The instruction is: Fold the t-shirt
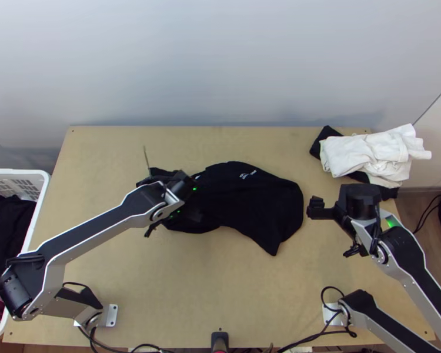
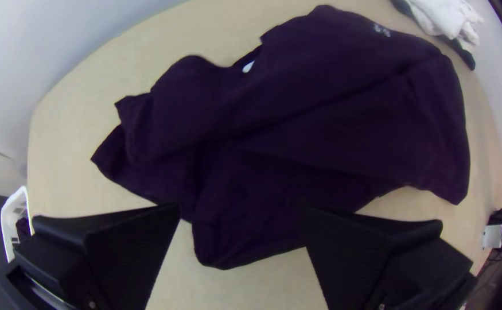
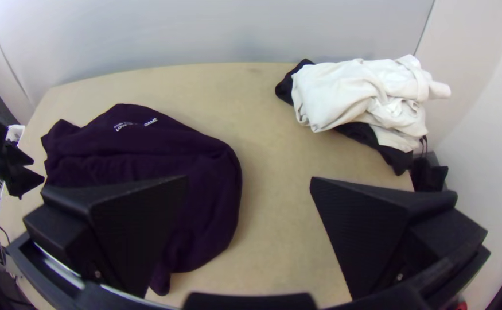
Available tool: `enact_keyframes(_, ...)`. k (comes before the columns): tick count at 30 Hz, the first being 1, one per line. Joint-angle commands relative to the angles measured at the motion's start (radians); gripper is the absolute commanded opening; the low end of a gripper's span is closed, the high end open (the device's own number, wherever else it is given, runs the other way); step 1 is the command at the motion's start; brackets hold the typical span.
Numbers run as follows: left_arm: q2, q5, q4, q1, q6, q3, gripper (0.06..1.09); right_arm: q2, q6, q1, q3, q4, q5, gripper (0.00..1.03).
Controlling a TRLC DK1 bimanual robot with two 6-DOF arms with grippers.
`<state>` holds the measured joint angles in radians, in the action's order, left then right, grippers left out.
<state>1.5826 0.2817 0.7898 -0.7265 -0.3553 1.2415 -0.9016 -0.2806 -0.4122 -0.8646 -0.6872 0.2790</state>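
Note:
The black t-shirt (image 1: 250,200) lies loosely bunched mid-table, with uneven folds and small light print near its far edge. A corner of it points toward the near edge. Over the shirt's left end is my left gripper (image 1: 184,187). My right gripper (image 1: 317,208) stands just right of the shirt, above the table. In the left wrist view the left gripper (image 2: 241,208) is open above the dark shirt (image 2: 296,126), nothing held between its fingers. The right wrist view has the right gripper (image 3: 249,179) open and empty, the shirt (image 3: 141,149) partly behind one finger.
A pile of white cloth (image 1: 367,154) with black cloth under it lies at the table's far right corner. A white basket (image 1: 43,182) with dark clothes stands beyond the left edge. Bare wood (image 1: 214,288) shows between shirt and near edge; cables run along that edge.

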Motion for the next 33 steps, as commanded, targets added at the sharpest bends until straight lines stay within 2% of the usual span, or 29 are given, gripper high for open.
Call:
enact_keyframes(1,-0.032,-0.013,-0.040,0.050,-0.002,-0.148,1.01,-0.013,0.000,-0.013,-0.005,-0.008,-0.001,0.98)
enact_keyframes(6,-0.058,-0.065,-0.017,0.041,0.003,-0.189,1.01,-0.026,-0.002,-0.013,-0.005,-0.008,-0.001,0.98)
enact_keyframes(13,-0.064,-0.068,-0.032,0.044,0.003,-0.220,1.00,-0.033,-0.002,-0.008,-0.004,-0.005,-0.001,0.98)
enact_keyframes(16,-0.058,-0.070,-0.090,0.053,0.003,-0.235,0.92,-0.031,-0.002,-0.008,0.004,-0.006,-0.001,0.98)
enact_keyframes(19,-0.047,-0.070,-0.118,0.059,-0.002,-0.240,0.91,-0.031,-0.002,-0.007,0.004,-0.009,-0.001,0.98)
enact_keyframes(21,-0.041,-0.070,-0.146,0.064,-0.001,-0.243,0.86,-0.030,0.000,-0.007,0.007,-0.009,-0.001,0.98)
enact_keyframes(26,-0.022,-0.076,-0.161,0.067,0.004,-0.243,0.80,-0.030,0.000,-0.007,0.009,-0.009,-0.001,0.98)
enact_keyframes(27,-0.018,-0.084,-0.162,0.067,0.004,-0.244,0.77,-0.031,0.000,-0.007,0.007,-0.009,-0.001,0.98)
enact_keyframes(30,-0.010,-0.096,-0.195,0.067,0.009,-0.257,0.57,-0.031,0.000,-0.007,0.007,-0.009,-0.001,0.98)
enact_keyframes(32,-0.013,-0.098,-0.224,0.067,0.012,-0.266,0.39,-0.031,0.001,-0.008,0.006,-0.009,-0.001,0.98)
enact_keyframes(33,-0.015,-0.098,-0.236,0.068,0.012,-0.267,0.26,-0.031,0.001,-0.011,0.004,-0.009,-0.001,0.98)
